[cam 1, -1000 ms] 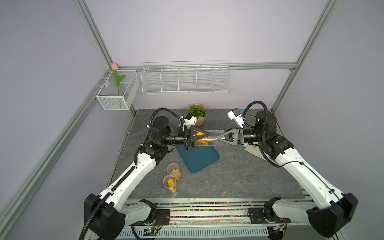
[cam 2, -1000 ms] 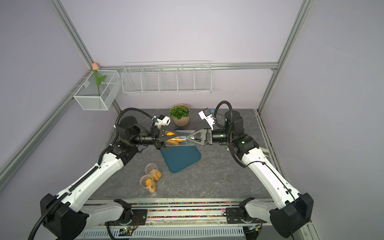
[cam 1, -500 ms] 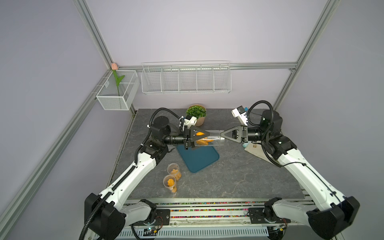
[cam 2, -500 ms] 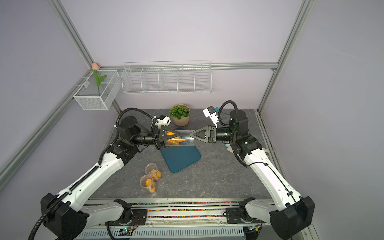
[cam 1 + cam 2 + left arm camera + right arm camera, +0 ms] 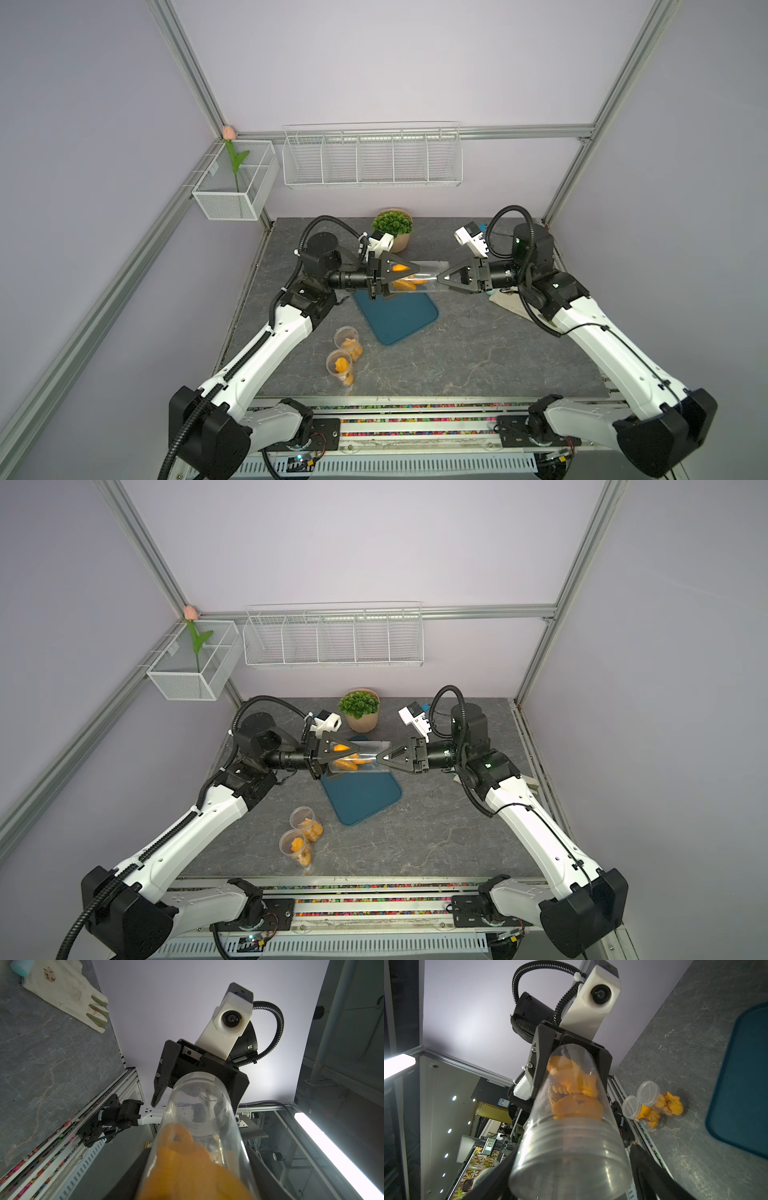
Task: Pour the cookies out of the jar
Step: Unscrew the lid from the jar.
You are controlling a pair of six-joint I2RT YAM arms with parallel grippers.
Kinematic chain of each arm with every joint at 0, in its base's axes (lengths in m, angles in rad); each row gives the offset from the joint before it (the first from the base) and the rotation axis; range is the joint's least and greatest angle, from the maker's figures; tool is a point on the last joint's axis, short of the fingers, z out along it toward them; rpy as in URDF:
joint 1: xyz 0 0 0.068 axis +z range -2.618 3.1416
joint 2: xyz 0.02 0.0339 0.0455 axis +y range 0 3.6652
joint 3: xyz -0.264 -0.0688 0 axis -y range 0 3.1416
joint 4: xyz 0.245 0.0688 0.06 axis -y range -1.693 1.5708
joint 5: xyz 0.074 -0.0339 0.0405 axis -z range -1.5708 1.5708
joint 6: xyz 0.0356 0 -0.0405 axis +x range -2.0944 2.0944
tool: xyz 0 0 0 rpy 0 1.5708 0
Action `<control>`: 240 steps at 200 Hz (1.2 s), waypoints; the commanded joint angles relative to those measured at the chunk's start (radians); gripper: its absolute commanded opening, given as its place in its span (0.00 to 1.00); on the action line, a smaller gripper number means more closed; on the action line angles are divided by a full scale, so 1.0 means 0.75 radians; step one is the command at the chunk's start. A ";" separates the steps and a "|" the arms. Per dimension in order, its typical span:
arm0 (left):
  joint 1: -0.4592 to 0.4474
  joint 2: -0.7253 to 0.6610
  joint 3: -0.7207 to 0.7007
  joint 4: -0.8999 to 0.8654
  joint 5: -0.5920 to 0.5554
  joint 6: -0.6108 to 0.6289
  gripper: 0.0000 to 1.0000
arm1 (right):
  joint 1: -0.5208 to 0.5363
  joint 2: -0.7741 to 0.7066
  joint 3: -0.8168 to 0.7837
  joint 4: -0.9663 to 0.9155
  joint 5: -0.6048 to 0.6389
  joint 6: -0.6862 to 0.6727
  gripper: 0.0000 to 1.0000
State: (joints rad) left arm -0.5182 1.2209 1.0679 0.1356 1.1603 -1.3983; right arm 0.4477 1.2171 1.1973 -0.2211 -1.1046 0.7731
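Cookies (image 5: pixel 575 1093): all inside jar (image 5: pixel 419 276), held level over tray (image 5: pixel 399 318); left gripper (image 5: pixel 405 277) clamped on its base; right gripper (image 5: pixel 441 277) has narrowed around the mouth end, contact we cannot tell. We judge pouring not begun.

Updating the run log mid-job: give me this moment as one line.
left gripper: shut on jar, level | right gripper: jaws flank jar's threaded end, grip unclear | cookies: inside jar | blue tray: no cookies seen

Dark grey stone-look tabletop (image 5: pixel 478 357) carried a teal tray (image 5: pixel 401 318) mid-table, two small clear cups (image 5: pixel 347 337) just beside it, a potted plant (image 5: pixel 392 228) behind, and a stained cloth (image 5: pixel 513 306) at right.
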 commanded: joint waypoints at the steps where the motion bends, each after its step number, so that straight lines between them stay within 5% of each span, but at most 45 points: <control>1: -0.001 -0.009 0.019 0.028 0.013 -0.007 0.60 | 0.005 -0.023 0.009 -0.043 -0.040 -0.025 0.75; 28: 0.000 -0.001 0.024 0.026 0.014 -0.007 0.60 | 0.001 -0.030 0.007 -0.002 -0.052 -0.012 0.62; 65: 0.000 0.006 0.029 0.026 0.011 -0.009 0.60 | -0.034 -0.081 -0.006 0.028 -0.021 -0.095 0.59; 109: 0.000 0.001 0.022 0.024 0.011 -0.011 0.60 | -0.042 -0.221 -0.099 0.042 0.169 -0.487 0.54; 240: -0.008 -0.012 -0.020 0.034 0.019 -0.021 0.61 | -0.027 -0.201 -0.039 -0.216 0.405 -1.659 0.41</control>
State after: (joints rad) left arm -0.5549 1.2335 1.0660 0.1440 1.1515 -1.3937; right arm 0.4503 1.0927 1.1400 -0.2924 -0.9226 -0.1848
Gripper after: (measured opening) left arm 0.608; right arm 0.662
